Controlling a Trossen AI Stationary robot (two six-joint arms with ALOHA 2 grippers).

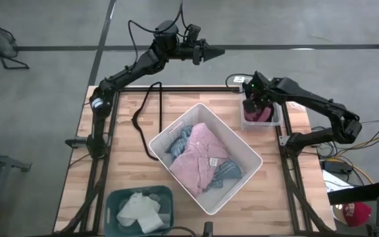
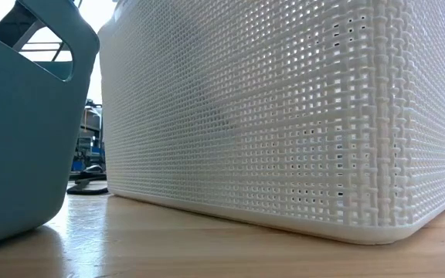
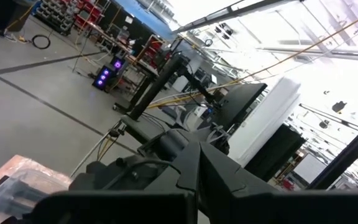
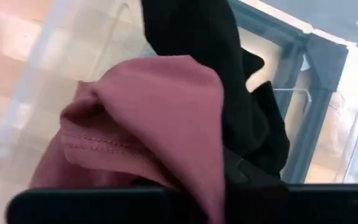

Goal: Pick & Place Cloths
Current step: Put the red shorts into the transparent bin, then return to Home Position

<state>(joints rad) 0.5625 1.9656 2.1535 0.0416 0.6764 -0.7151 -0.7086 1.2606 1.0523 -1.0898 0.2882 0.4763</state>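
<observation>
**Maroon cloth at the small clear bin**

High view puts the right gripper [image 1: 254, 99] over the small clear bin [image 1: 274, 123] at the counter's [image 1: 120, 141] right rear corner, opening at the maroon cloth [image 4: 148, 130] with a black one [image 4: 191, 43] beside it. Soft, light and limp, it should be pinched by a bunched fold. The left gripper [image 1: 214, 51] waits beyond the counter, fingers together.

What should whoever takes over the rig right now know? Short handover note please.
Right gripper: down inside the small clear plastic bin at the table's right back corner, over the maroon cloth and black cloth; grip not visible.
Left gripper: raised beyond the table's back edge, shut, empty.
White woven basket, centre: pink cloth with white tag on the blue striped cloth.
Teal tub, front left: cream-white cloth.
Left: the basket's cloths remain unsorted.
</observation>
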